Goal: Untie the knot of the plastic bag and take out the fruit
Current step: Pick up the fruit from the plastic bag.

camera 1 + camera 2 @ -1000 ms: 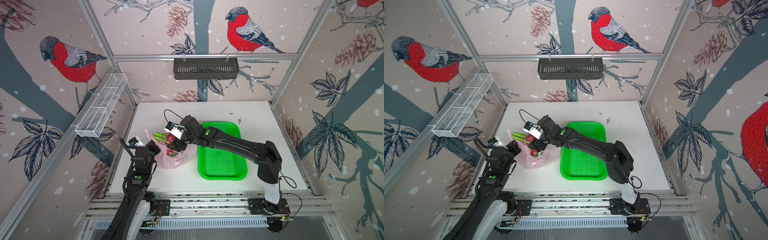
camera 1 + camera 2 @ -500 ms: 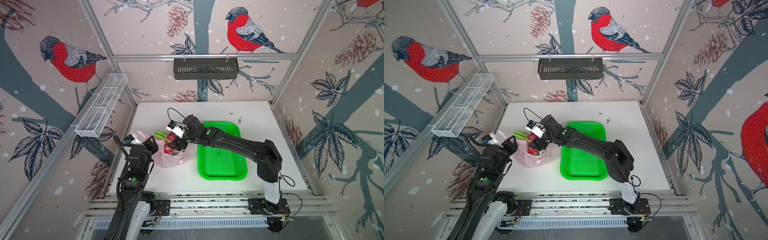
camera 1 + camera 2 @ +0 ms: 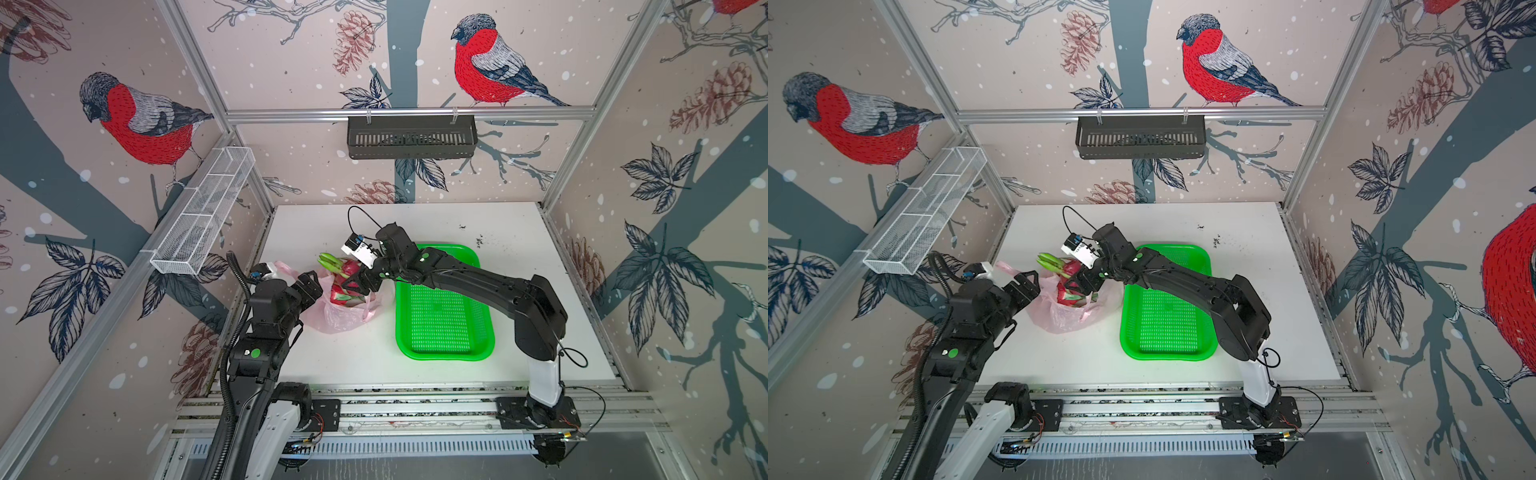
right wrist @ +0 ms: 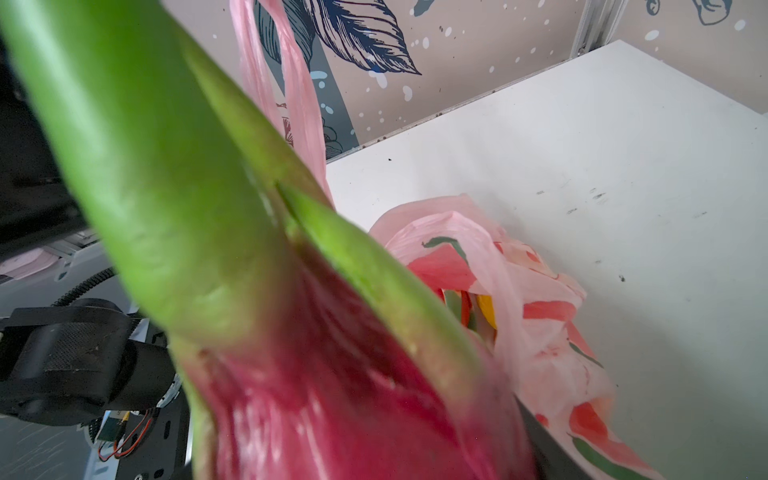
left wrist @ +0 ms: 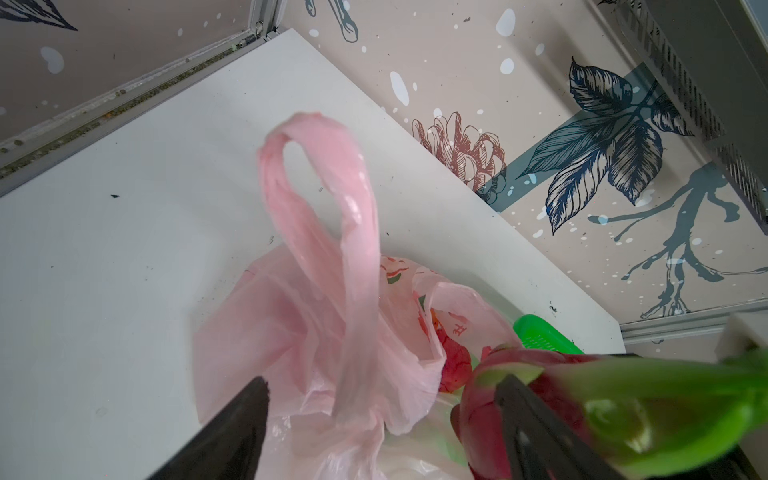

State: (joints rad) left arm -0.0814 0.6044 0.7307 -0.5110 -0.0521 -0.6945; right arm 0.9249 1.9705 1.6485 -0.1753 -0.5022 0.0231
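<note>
Here, 1 plastic bag (image 3: 345, 318), 1 green tray (image 3: 444, 353), 1 dragon fruit (image 3: 348, 269) at bag mouth, R gripper (image 3: 358, 285) pinched it, arm stretched across tray, L gripper (image 3: 309, 286) jaws spread beside bag.

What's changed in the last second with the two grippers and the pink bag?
The left gripper opened, letting go of the bag handle, which now stands loose. The right gripper still clamps the dragon fruit over the plastic bag; the green tray stayed put.
</note>
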